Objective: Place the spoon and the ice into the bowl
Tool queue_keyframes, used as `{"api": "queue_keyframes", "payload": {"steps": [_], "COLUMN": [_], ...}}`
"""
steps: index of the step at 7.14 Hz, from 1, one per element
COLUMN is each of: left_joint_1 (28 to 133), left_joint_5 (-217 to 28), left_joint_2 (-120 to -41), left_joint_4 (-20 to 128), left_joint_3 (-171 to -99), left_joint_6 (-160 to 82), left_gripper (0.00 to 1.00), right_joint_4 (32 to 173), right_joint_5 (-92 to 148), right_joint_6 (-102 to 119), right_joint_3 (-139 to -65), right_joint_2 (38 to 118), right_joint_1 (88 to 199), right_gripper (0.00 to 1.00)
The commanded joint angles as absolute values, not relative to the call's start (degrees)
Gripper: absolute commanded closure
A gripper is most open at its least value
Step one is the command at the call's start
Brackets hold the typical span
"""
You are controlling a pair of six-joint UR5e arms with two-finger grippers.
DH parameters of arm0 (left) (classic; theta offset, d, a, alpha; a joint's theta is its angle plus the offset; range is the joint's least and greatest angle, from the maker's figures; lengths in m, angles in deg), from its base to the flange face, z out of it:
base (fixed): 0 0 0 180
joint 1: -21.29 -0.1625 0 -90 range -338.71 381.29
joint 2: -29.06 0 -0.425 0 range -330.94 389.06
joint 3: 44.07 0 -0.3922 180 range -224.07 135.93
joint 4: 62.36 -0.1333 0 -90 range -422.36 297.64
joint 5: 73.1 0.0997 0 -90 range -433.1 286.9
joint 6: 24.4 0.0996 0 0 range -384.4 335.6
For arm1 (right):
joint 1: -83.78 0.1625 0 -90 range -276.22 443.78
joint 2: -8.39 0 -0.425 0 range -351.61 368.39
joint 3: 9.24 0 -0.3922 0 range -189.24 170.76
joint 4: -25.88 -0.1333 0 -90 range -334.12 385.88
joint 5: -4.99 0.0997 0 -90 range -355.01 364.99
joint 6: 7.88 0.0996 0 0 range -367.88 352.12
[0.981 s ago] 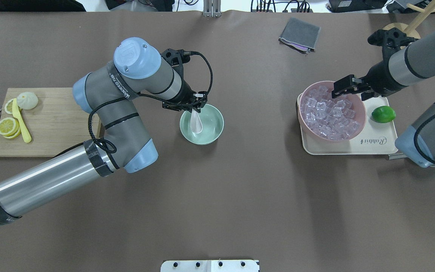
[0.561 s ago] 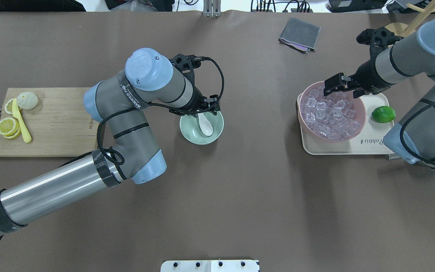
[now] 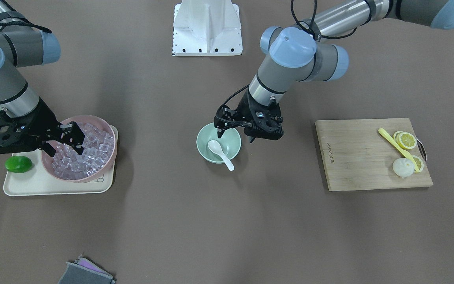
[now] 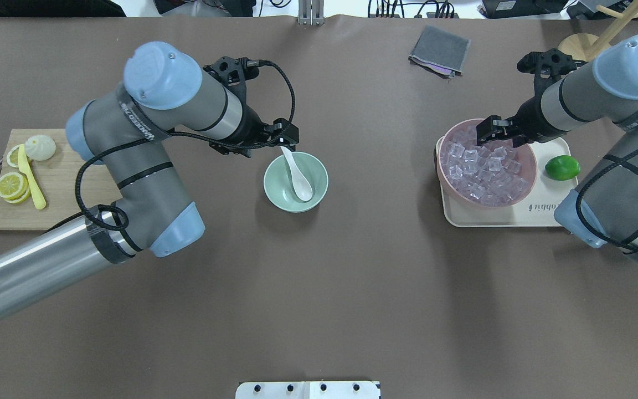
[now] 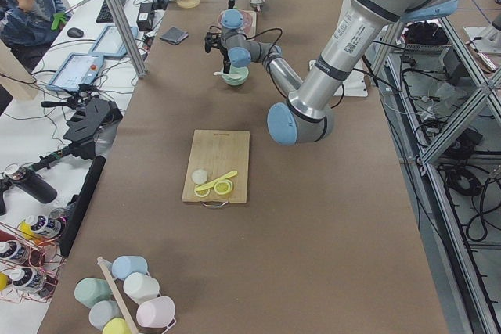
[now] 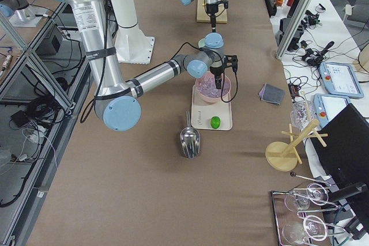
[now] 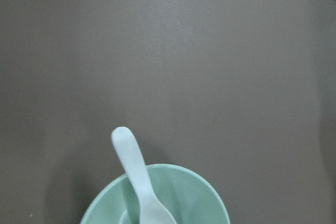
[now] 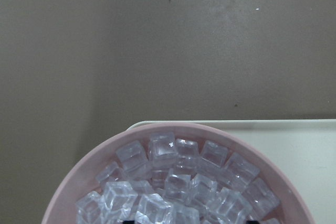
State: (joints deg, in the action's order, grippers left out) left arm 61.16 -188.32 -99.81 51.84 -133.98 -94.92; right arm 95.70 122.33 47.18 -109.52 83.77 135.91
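Note:
The white spoon [image 4: 298, 177] lies in the mint-green bowl [image 4: 272, 191], scoop down and handle resting on the far rim. It also shows in the front view [image 3: 220, 152] and the left wrist view [image 7: 137, 174]. My left gripper [image 4: 281, 139] is open and empty, just above the bowl's [image 3: 202, 136] far-left rim [image 3: 235, 134]. Clear ice cubes [image 4: 485, 169] fill the pink bowl [image 4: 528, 183]. My right gripper [image 4: 495, 133] is open and hangs over the ice [image 3: 83, 156] at that bowl's far rim [image 3: 63, 142]. The right wrist view looks down on the cubes [image 8: 168, 179].
The pink bowl stands on a cream tray [image 4: 540, 213] with a lime [image 4: 562, 167]. A wooden board [image 4: 70, 194] at the left holds lemon slices, a yellow utensil and a bun. A grey cloth [image 4: 440, 50] lies at the back. A metal scoop [image 6: 190, 136] lies beside the tray.
My left gripper let go of the spoon, which now lies in the green bowl, and moved up. My right gripper shifted slightly over the pink bowl.

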Motion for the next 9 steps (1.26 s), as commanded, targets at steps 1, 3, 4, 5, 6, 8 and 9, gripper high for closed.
{"api": "queue_keyframes", "payload": {"steps": [1, 3, 4, 5, 6, 8, 9], "left_joint_1": [62.0, 62.9, 63.8, 64.5, 66.8, 71.0, 74.9], "left_joint_5": [-188.9, -188.9, -189.0, -189.2, -189.5, -190.7, -193.4], "left_joint_2": [-98.4, -98.3, -98.1, -97.1, -94.2, -86.9, -83.8], "left_joint_4": [51.2, 51.1, 50.4, 50.5, 50.7, 49.4, 49.3], "left_joint_3": [-135.4, -135.4, -135.4, -135.6, -136.4, -142.1, -142.6], "left_joint_6": [-93.8, -93.8, -93.7, -93.7, -92.7, -83.0, -77.6], "left_gripper": [0.02, 0.02, 0.02, 0.02, 0.02, 0.02, 0.02], "right_joint_4": [95.7, 95.6, 95.7, 96.3, 96.3, 96.0, 95.8], "right_joint_5": [122.5, 122.8, 122.9, 123.0, 123.0, 123.2, 123.2], "right_joint_6": [45.1, 34.2, 29.9, 23.6, 21.7, 18.3, 17.3], "right_joint_3": [-109.3, -109.3, -109.3, -109.2, -109.0, -108.4, -108.4], "right_joint_2": [83.9, 84.0, 84.0, 84.3, 85.0, 84.4, 84.3], "right_joint_1": [135.7, 135.7, 135.7, 135.7, 135.7, 135.2, 134.9], "right_gripper": [0.45, 0.46, 0.46, 0.46, 0.46, 0.45, 0.45]}}
